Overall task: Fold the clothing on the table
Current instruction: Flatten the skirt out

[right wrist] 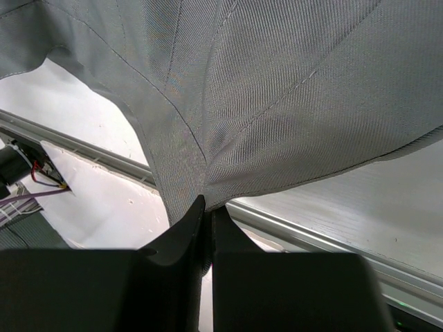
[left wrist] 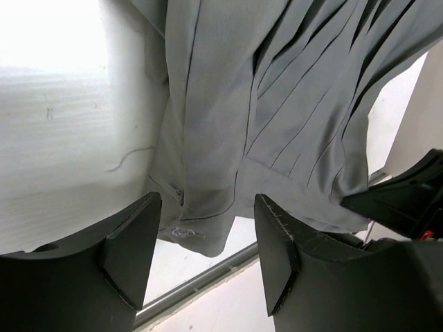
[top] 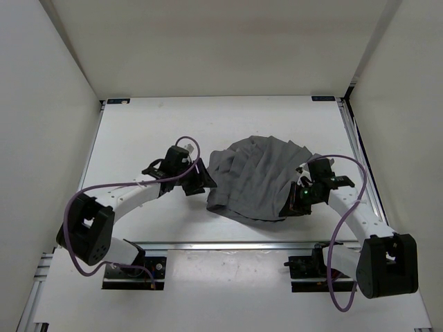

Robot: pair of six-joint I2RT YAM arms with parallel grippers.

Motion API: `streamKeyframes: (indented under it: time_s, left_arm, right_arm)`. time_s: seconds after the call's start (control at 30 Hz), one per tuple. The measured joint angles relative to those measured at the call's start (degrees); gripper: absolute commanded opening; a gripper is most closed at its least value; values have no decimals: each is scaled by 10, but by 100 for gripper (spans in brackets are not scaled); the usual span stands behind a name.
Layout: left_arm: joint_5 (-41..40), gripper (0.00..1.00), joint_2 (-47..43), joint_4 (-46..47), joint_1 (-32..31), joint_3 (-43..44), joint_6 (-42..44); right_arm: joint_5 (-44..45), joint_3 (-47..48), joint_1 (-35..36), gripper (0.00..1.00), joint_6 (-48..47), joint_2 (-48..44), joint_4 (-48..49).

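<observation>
The clothing (top: 256,178), a mid-grey pleated skirt, lies bunched in the middle of the white table (top: 152,131). My left gripper (top: 202,181) stands open just left of the skirt's waistband end; in the left wrist view its fingers (left wrist: 138,242) are wide apart, with the buttoned waistband corner (left wrist: 187,232) just beyond them and nothing between them. My right gripper (top: 296,200) is shut on the skirt's right near edge and lifts it. In the right wrist view the cloth (right wrist: 277,104) fans up out of the pinched fingertips (right wrist: 190,221).
An aluminium rail (top: 228,243) runs along the table's near edge, close under both grippers. White walls enclose the table on three sides. Purple cables loop from both arms. The arm bases (top: 128,270) sit on the near strip.
</observation>
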Motion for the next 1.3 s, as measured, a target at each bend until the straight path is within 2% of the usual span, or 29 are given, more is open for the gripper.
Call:
streamKeyframes:
  time_s: [0.27,0.53,0.87,0.97,1.0,1.07,1.13,1.17,1.2,1.23,1.3]
  left_arm:
    - [-4,67,18,-24,-23,-11,18]
    - [-19,67,19,-61,-41,-68,57]
    - [-18,66,30,-32,-67,-67,73]
    - [-20,60,32,-26,-72,-67,79]
    - [-21,54,34,-25,-73,-67,82]
    - [-24,39,37,-24,-73,-67,89]
    - [-26,19,43,-24,-72,-67,96]
    - [-27,14,47,-25,-72,-67,101]
    - [-22,4,50,-24,-71,-66,103]
    - [-21,0,50,-25,-70,-66,105]
    - [-20,0,49,-26,-66,-66,105]
  right_arm:
    - [0,-2,-10,0,7,-11,-1]
    - [-3,-7,-59,0,11,-26,-3]
    - [-3,-7,-68,0,26,-45,-3]
    - [-3,-9,-77,0,30,-58,-6]
    - [-4,-10,-81,0,31,-63,-7]
    - [-4,-12,-85,0,34,-70,-12]
    - [-3,-12,-87,0,36,-74,-13]
    - [-3,-12,-87,0,37,-75,-13]
    - [-3,-12,-88,1,37,-75,-13]
    - [-3,-12,-88,0,37,-75,-14]
    - [-3,-12,-89,0,37,-76,-14]
